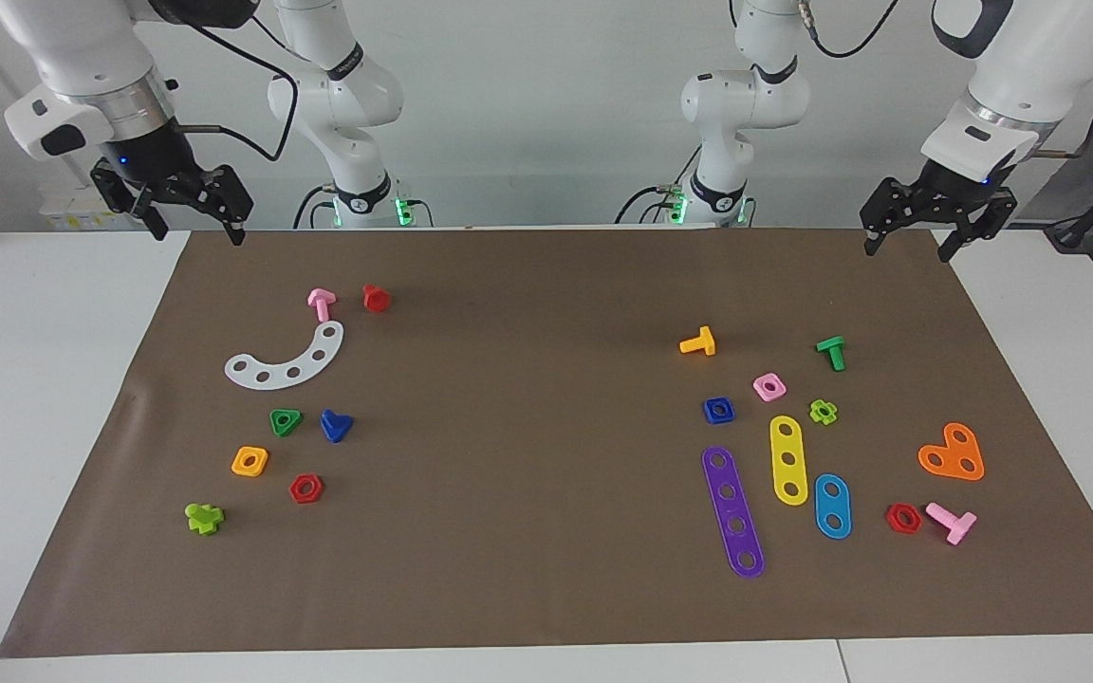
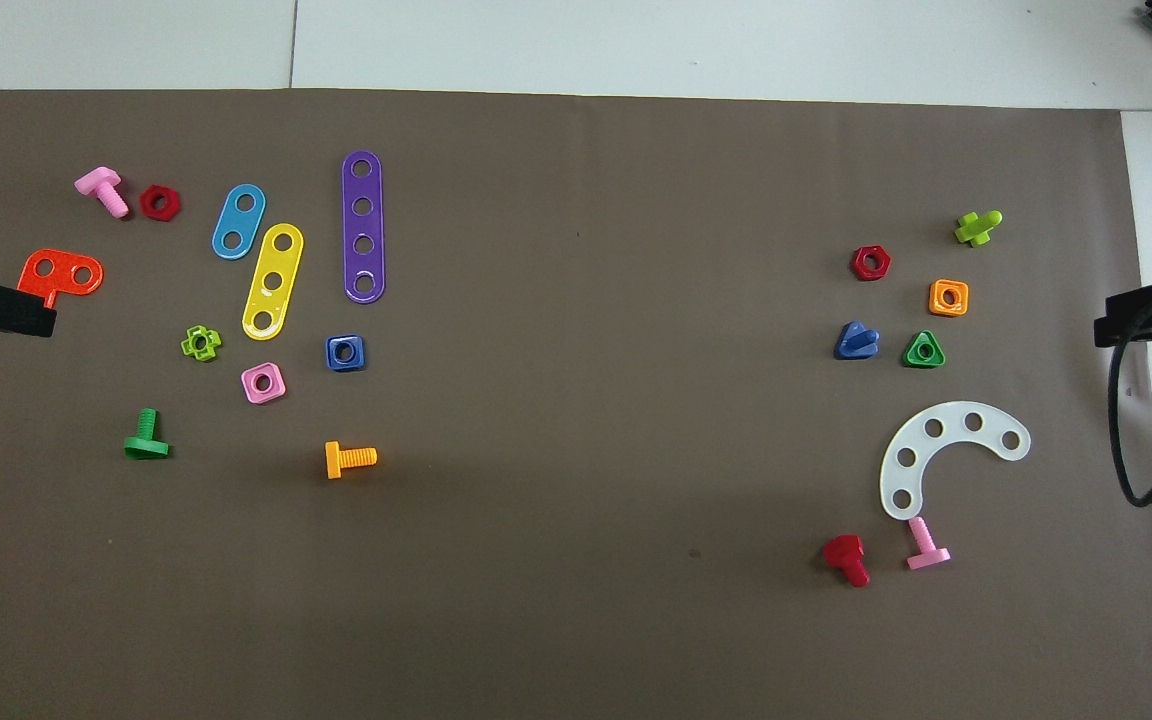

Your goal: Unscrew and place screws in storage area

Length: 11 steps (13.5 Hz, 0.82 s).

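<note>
The dark-blue bolt [image 1: 336,425] with the triangular head lies on the brown paper mat [image 1: 527,427] toward the right arm's end, beside a green triangular nut [image 1: 286,421]. It also shows in the overhead view [image 2: 856,341]. The blue square nut [image 1: 718,410] lies apart from it toward the left arm's end, also in the overhead view [image 2: 345,352]. My left gripper [image 1: 907,249] hangs open and empty above the middle of the mat's side edge at the left arm's end. My right gripper [image 1: 197,232] hangs open and empty above the middle of the opposite side edge. Both arms wait.
Toward the right arm's end lie a white curved strip [image 1: 288,360], pink and red bolts, an orange nut and a red nut. Toward the left arm's end lie purple [image 1: 733,512], yellow and blue strips, an orange plate [image 1: 953,453], and several nuts and bolts.
</note>
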Each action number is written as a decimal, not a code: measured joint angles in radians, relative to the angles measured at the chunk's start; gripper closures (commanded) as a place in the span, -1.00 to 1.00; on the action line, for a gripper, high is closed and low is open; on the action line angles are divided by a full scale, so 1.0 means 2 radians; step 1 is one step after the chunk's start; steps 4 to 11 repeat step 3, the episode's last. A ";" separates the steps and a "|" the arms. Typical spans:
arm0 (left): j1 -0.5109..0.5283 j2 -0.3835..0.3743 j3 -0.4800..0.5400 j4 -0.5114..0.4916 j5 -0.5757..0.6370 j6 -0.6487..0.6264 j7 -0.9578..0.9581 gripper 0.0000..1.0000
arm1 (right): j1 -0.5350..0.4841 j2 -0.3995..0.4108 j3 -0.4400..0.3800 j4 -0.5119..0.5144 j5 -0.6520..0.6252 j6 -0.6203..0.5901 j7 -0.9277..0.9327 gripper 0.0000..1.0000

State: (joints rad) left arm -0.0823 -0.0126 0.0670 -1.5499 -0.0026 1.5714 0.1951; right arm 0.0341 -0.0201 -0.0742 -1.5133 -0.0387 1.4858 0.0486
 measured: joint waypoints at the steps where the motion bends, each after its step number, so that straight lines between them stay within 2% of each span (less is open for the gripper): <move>1: 0.000 0.000 0.000 0.000 0.000 0.000 0.000 -1.00 | 0.000 0.000 0.000 0.000 0.000 0.000 0.000 -1.00; 11: 0.000 0.000 0.000 0.000 0.000 0.000 0.000 -1.00 | -0.001 0.000 -0.001 0.000 0.000 0.000 0.000 -1.00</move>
